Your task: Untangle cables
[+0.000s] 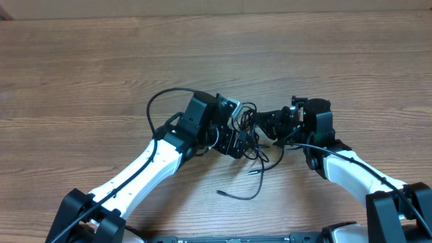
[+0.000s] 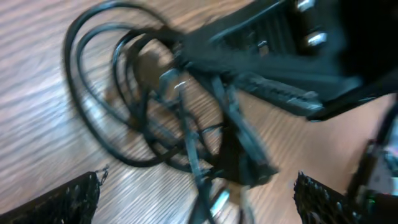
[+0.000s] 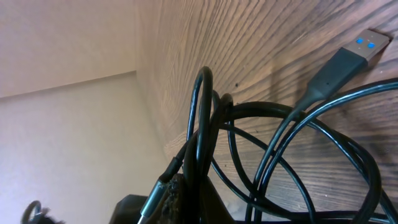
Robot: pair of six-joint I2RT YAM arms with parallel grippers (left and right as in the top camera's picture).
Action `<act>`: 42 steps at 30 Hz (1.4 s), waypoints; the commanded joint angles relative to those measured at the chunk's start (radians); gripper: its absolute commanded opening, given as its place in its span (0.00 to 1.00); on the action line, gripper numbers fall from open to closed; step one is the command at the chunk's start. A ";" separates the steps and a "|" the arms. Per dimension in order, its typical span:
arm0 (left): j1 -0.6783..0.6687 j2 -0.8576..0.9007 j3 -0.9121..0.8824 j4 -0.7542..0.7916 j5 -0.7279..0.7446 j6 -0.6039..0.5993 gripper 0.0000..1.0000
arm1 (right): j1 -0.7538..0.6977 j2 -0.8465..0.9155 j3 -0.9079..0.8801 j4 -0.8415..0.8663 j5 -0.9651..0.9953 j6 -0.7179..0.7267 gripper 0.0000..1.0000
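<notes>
Left hand [image 2: 196,184] is spread apart, the cables [image 2: 186,140] in its gap. Right hand [image 1: 270,123] is just beside them; it is clamped shut.

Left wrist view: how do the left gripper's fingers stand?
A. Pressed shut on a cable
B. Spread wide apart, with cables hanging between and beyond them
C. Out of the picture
B: the left gripper shows its fingers far apart at the two lower corners, and the cables hang from the right gripper in the gap and beyond it.
</notes>
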 commanded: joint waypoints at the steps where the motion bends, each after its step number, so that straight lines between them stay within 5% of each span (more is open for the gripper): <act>1: -0.007 0.005 0.002 0.043 0.100 -0.027 1.00 | 0.003 -0.003 0.011 0.003 0.023 -0.012 0.04; 10: -0.011 0.005 0.002 0.072 0.047 -0.058 0.99 | 0.003 -0.003 0.011 0.008 -0.002 -0.003 0.04; 42: -0.130 0.005 0.002 -0.150 -0.837 -0.167 0.99 | 0.002 -0.003 0.011 0.101 -0.104 0.023 0.04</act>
